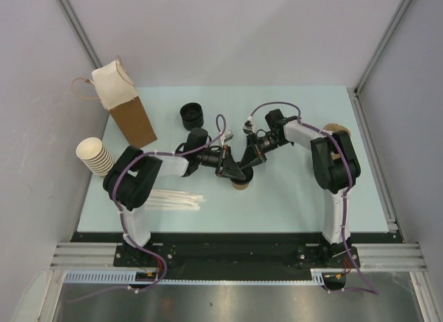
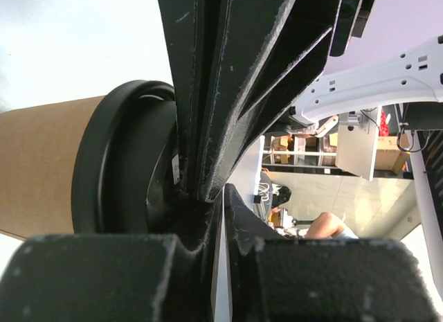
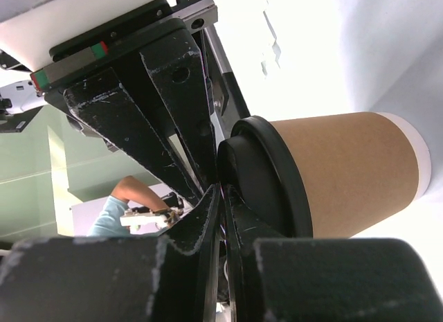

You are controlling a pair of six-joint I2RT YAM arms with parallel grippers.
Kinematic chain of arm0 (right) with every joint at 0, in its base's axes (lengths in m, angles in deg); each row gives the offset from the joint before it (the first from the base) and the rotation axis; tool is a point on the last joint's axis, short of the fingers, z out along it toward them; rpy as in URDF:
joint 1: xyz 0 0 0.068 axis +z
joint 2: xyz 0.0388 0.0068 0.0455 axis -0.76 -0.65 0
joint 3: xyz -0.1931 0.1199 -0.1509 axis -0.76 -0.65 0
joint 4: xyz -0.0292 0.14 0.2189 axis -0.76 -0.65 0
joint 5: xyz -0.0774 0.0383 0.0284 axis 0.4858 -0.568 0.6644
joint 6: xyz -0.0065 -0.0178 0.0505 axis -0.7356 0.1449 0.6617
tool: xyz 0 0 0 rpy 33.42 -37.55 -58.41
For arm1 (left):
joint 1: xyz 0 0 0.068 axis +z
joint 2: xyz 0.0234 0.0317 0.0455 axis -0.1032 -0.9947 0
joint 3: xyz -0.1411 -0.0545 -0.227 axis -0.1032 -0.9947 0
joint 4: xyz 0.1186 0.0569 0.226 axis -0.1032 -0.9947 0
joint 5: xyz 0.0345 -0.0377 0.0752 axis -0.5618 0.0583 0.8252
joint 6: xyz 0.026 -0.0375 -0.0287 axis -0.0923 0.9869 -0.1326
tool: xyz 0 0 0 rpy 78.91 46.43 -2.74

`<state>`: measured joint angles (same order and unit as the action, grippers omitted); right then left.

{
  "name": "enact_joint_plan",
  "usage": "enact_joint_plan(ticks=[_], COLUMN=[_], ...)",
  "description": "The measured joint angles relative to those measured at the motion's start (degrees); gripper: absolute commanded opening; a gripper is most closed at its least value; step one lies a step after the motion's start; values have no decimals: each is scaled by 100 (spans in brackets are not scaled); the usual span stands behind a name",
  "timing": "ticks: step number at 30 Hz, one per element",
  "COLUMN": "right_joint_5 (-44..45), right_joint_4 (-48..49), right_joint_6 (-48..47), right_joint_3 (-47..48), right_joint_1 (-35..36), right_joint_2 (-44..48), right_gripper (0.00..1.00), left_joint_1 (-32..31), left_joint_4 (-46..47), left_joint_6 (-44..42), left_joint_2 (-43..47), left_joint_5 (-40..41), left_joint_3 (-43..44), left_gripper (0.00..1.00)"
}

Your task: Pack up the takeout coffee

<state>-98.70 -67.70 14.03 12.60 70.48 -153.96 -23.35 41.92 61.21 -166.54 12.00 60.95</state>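
1. The takeout coffee [image 3: 339, 173] stands mid-table, directly under both grippers.
2. The left gripper [image 2: 210, 195] and right gripper [image 3: 221, 190] each have their jaws drawn together, holding nothing, with the tips at the black lid [image 2: 111, 163].
3. It is probably light, thin-walled and crushable, so grip the brown wall gently, below the lid.

Left arm [image 1: 149, 171] bent at lower left of the overhead frame, forearm reaching right, right arm [image 1: 332, 163] folded at right, forearm reaching left, left tool [image 1: 237, 174] and right tool [image 1: 248, 167] tips just beside each other at centre, both angled downward, fingers pressed nearly together.
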Motion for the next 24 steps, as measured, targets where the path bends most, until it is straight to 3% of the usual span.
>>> enact_joint_plan(ticks=[7,16,19,20,21,23,24], right_joint_5=[-20,68,151,179,208,339,413], right_joint_4=[-2,-555,-654,-658,-682,-728,-723], right_joint_6=[-17,-356,-413,-426,-428,-455,-470], right_joint_3=[24,839,1080,1106,1110,1097,1069], right_joint_1=[44,289,155,63,-39,-317,-461], right_joint_2=[28,271,625,761,894,1174,1309], right_gripper=[17,31,53,72,77,99,100], left_joint_1=[-31,-61,-61,-61,-61,-63,-68], left_joint_4=[-9,-1204,-2100,-2479,-2874,-3635,-3901], left_joint_6=[90,-702,-1436,-1762,-2083,-2697,-2924], left_joint_2=[138,1287,1867,2050,2208,2446,2511], left_joint_5=[-61,-44,144,275,446,807,999], left_joint_3=[-17,809,1239,1390,1545,1864,1985], left_gripper=[26,65,82,94,97,100,99])
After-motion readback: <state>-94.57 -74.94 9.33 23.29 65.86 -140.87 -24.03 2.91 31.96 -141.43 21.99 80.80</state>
